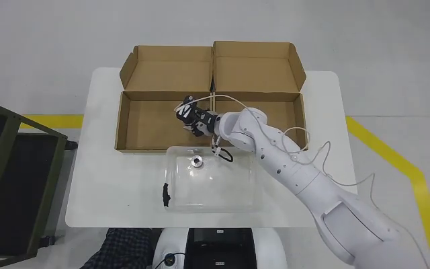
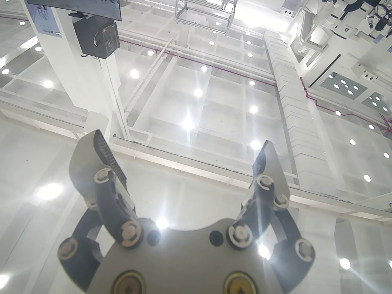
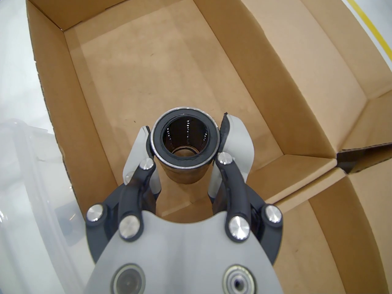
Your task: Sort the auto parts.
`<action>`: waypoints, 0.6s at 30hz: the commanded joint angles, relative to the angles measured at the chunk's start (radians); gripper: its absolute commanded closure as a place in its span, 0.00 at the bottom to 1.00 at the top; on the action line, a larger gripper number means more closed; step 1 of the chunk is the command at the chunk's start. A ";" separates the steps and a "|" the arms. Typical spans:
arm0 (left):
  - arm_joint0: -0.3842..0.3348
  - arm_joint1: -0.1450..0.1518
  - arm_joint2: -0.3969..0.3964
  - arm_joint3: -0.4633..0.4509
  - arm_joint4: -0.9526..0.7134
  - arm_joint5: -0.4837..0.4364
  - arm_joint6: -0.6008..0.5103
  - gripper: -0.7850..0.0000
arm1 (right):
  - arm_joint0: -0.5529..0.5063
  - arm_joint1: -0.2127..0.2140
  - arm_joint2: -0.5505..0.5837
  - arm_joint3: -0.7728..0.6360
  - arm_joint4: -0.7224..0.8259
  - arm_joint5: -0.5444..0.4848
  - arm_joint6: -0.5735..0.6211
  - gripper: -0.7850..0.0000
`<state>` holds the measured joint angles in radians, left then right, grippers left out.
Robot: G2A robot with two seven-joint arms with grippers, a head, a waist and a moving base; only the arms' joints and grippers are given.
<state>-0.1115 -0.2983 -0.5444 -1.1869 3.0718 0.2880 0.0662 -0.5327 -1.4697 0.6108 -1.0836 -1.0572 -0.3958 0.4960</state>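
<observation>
The right claw (image 3: 186,128) clamps a hollow metal sleeve (image 3: 185,160) between its two fingers (image 3: 237,137), one pad on each side of the round wall, the open end facing the wrist camera. The sleeve hangs above the left cardboard box (image 3: 147,68), over its bare brown floor and near the wall it shares with the right cardboard box (image 1: 255,70). Both boxes stand side by side at the far side of the white table (image 1: 107,168), lids folded back. From above, the right arm stretches across a clear plastic tub (image 1: 176,151) that sits just in front of the boxes; a small metal ring (image 1: 197,161) lies in the tub, and a black part (image 1: 165,195) sits at its left edge, inside or outside cannot be told. The left claw (image 2: 181,138) points up at the hall ceiling, fingers spread wide and holding nothing.
</observation>
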 commanded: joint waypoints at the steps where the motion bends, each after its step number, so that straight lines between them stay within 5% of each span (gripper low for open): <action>1: 0.000 0.000 0.000 0.000 0.000 0.000 0.000 0.00 | -0.002 -0.001 0.005 -0.001 -0.003 -0.002 0.000 0.51; 18: 0.000 0.000 0.000 0.000 0.000 0.000 0.000 0.00 | -0.056 0.022 0.094 -0.198 -0.070 -0.030 0.005 0.51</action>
<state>-0.1115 -0.2983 -0.5444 -1.1869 3.0718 0.2880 0.0662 -0.5853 -1.4492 0.7000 -1.2609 -1.1241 -0.4240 0.4973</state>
